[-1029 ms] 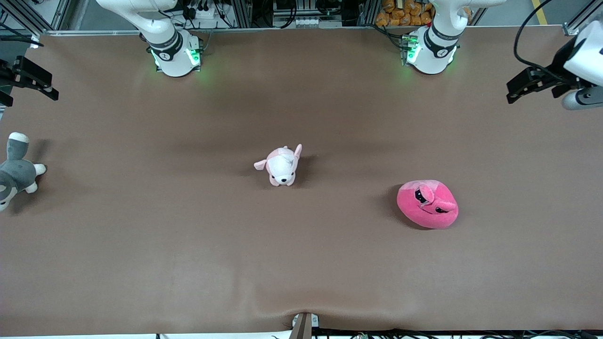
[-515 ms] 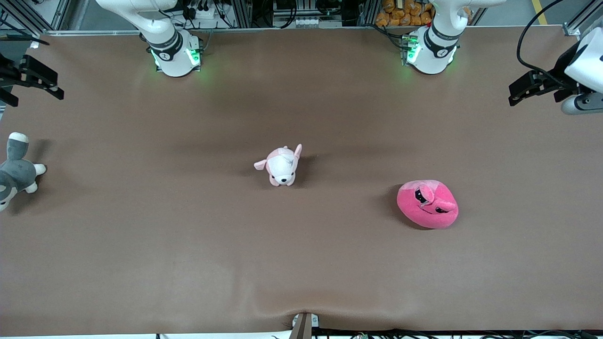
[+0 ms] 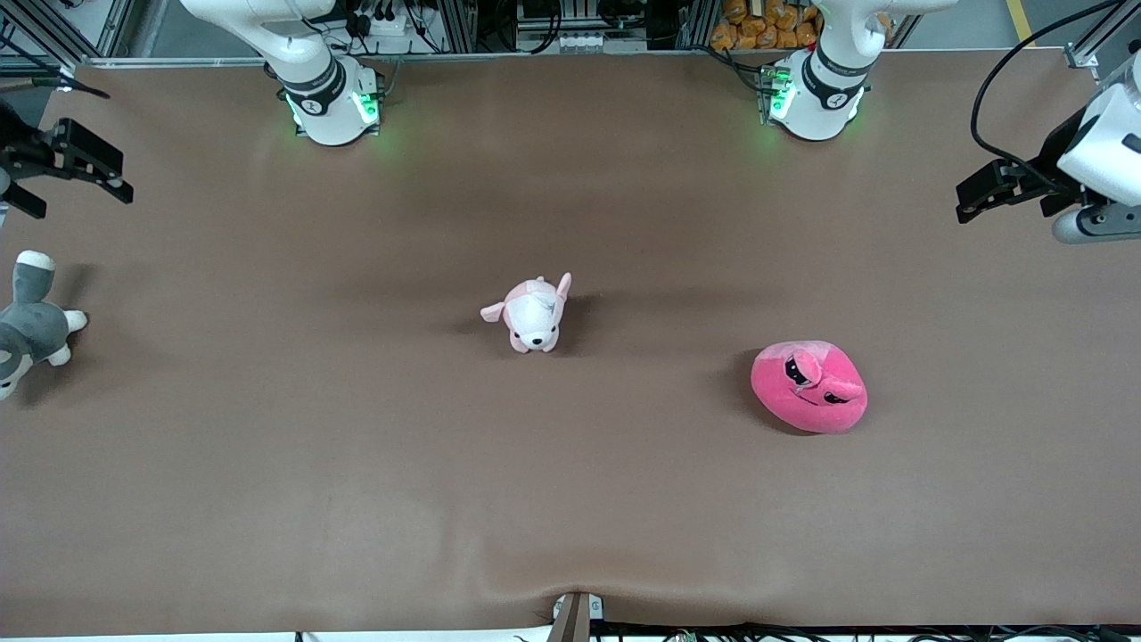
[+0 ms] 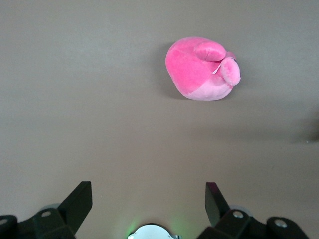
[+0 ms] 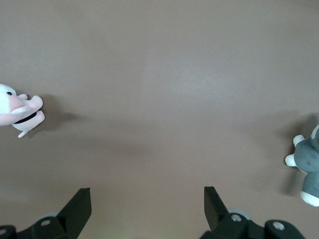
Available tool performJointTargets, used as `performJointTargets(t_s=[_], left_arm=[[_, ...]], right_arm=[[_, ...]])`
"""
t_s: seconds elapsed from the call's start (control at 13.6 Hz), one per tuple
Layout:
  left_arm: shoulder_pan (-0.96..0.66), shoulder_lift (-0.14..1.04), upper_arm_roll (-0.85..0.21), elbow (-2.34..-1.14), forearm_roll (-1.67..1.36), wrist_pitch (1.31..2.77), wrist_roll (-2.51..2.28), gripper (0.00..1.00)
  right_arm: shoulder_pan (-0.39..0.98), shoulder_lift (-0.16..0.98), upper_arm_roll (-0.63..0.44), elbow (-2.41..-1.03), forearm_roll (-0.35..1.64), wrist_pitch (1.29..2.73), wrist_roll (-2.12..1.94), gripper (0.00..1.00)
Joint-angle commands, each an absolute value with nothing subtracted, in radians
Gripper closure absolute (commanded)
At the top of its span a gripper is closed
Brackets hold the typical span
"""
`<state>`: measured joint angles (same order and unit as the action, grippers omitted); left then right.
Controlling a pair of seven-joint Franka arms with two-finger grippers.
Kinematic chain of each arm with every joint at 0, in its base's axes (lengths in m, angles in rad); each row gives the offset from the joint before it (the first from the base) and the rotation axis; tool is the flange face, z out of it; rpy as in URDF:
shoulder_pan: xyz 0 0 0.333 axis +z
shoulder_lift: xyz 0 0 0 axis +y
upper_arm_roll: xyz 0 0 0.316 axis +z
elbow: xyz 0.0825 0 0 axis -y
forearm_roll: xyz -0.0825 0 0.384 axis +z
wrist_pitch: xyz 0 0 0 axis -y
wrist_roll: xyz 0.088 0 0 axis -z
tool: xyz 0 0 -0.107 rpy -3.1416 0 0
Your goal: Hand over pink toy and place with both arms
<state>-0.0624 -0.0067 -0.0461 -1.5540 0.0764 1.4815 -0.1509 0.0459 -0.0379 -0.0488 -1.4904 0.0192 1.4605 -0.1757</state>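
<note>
Pink toy: I see the pink toy [image 3: 809, 387] lying on the brown table [image 3: 624, 499], toward the left arm's end and nearer the front camera than the pale puppy plush [image 3: 531, 314]. Nothing touches it.

Left gripper: my left gripper [image 3: 985, 190] hangs over the table edge at the left arm's end, jaws standing wide apart and empty. In the left wrist view the two black fingers [image 4: 77, 201] frame bare tabletop.

Right gripper: my right gripper [image 3: 76, 169] hangs over the right arm's end of the table, above the grey-and-white plush [image 3: 28, 323], jaws also apart with nothing between them. I judge this arm to be waiting.

Key relation: the toy lies well apart from the left jaws, toward the table's middle and closer to the front camera. In the left wrist view the pink toy [image 4: 202, 68] sits ahead of the fingers and off to one side of their centre line.

Long axis: the blob reads as slightly oval, its longer run slanting across the table; I would set the jaws across the shorter width.

Nearer arm: the left, clearly; the puppy lies between the toy and the right arm's end.

Stage: pickup not yet begun, I judge.
</note>
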Motion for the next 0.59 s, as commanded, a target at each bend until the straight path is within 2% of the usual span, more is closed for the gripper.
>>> performJointTargets(t_s=[0.0,0.22,0.51], left_arm=[[-0.034,0.014,-0.046,-1.601,0.074,1.547,-0.143,0.0],[0.009,0.052,-0.046,-1.625,0.069,1.617,-0.155,0.0],[0.021,0.089,-0.044,-1.617,0.06,1.632,-0.199,0.0]], right_arm=[[0.043,-0.034,-0.055,-1.494,0.015,1.47,-0.173,0.0],[0.017,-0.023,-0.057,-1.493,0.015,1.47,-0.173,0.0],[0.018,-0.023,-0.057,-1.49,0.017,1.463,-0.173,0.0]])
